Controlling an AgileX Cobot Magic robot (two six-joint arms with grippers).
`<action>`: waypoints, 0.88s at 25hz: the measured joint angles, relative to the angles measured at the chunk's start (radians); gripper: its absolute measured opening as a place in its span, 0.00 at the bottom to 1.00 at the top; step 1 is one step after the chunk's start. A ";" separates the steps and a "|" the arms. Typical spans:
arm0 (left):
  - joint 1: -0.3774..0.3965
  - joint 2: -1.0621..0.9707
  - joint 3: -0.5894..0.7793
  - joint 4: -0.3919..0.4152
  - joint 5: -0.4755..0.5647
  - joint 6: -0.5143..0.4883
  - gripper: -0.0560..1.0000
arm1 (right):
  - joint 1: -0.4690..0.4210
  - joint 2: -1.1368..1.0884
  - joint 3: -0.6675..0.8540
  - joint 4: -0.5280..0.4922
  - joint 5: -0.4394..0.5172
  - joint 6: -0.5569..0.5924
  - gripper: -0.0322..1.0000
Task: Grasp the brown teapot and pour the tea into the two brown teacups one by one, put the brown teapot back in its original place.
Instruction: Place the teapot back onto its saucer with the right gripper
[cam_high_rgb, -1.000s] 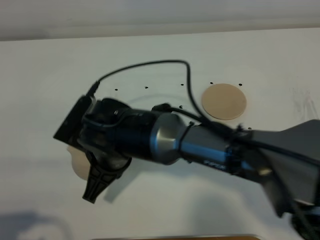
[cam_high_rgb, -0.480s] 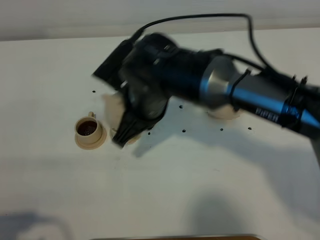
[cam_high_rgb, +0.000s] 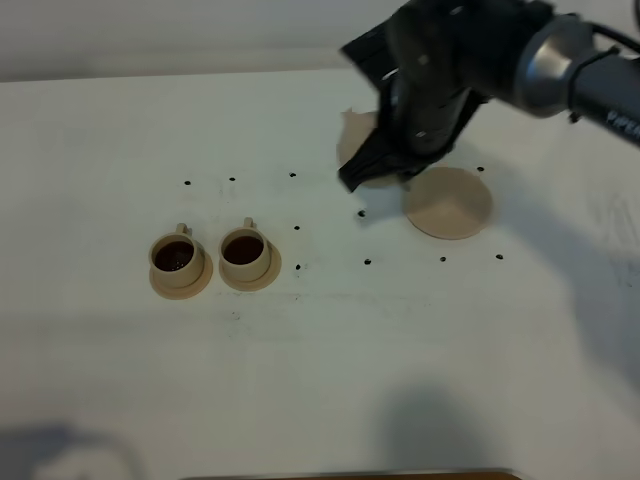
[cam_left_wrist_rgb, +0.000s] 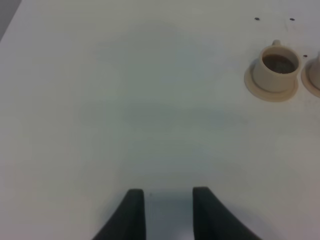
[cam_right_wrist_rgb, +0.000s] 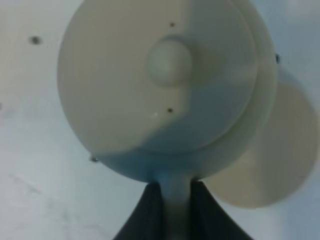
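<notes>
The right pincer (cam_right_wrist_rgb: 170, 197), gripping the brown teapot (cam_right_wrist_rgb: 160, 85) by its handle, is hanging just beside the wide saucer (cam_high_rgb: 449, 203), partly overlapping it.

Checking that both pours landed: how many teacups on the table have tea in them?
2. One teacup stands on its saucer at the table's left, dark tea inside; the second teacup stands on its own saucer just to its right, also filled. None seems hidden.
</notes>
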 joint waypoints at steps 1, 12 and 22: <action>0.000 0.000 0.000 0.000 0.000 0.000 0.34 | -0.014 0.000 0.000 0.009 0.011 0.002 0.11; 0.000 0.000 0.000 0.000 0.000 0.000 0.34 | -0.108 0.000 0.054 0.049 0.018 0.008 0.11; 0.000 0.000 0.000 0.000 0.000 0.000 0.34 | -0.160 0.000 0.162 0.093 -0.084 0.005 0.11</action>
